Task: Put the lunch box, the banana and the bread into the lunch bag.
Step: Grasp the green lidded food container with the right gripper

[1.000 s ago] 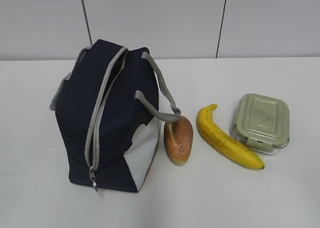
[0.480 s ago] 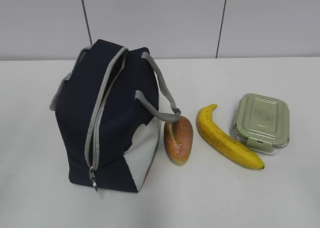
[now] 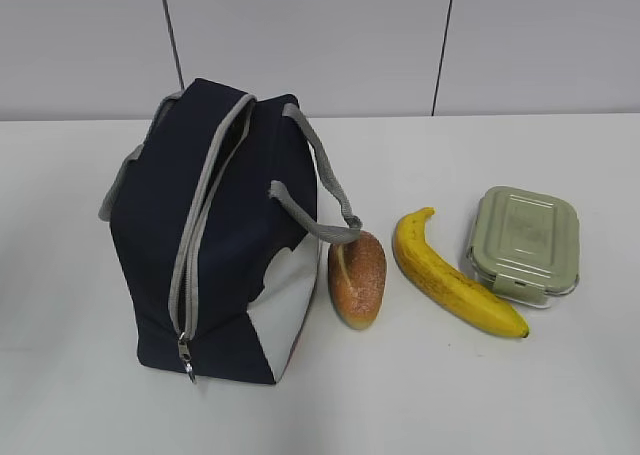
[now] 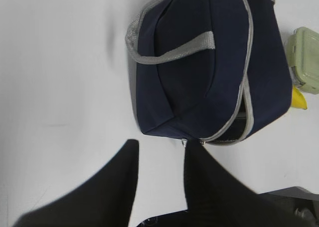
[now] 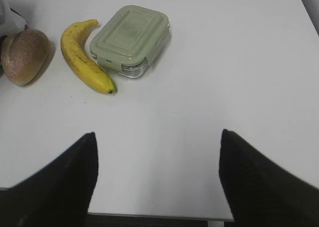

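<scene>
The navy lunch bag (image 3: 215, 235) stands on the white table with its grey zipper strip facing up and the metal pull (image 3: 186, 356) at the near end. The bread (image 3: 357, 280) lies right beside the bag, then the banana (image 3: 455, 275), then the green-lidded lunch box (image 3: 525, 243). Neither gripper shows in the exterior view. My left gripper (image 4: 162, 149) is open and empty, high above the table and well short of the bag. My right gripper (image 5: 157, 137) is wide open and empty, well short of the lunch box (image 5: 130, 37), banana (image 5: 84, 57) and bread (image 5: 25, 55).
The table's near edge (image 5: 159, 216) shows under the right gripper. A grey panelled wall (image 3: 320, 45) rises behind the table. In the left wrist view a small gap in the zipper (image 4: 240, 127) shows near the pull end.
</scene>
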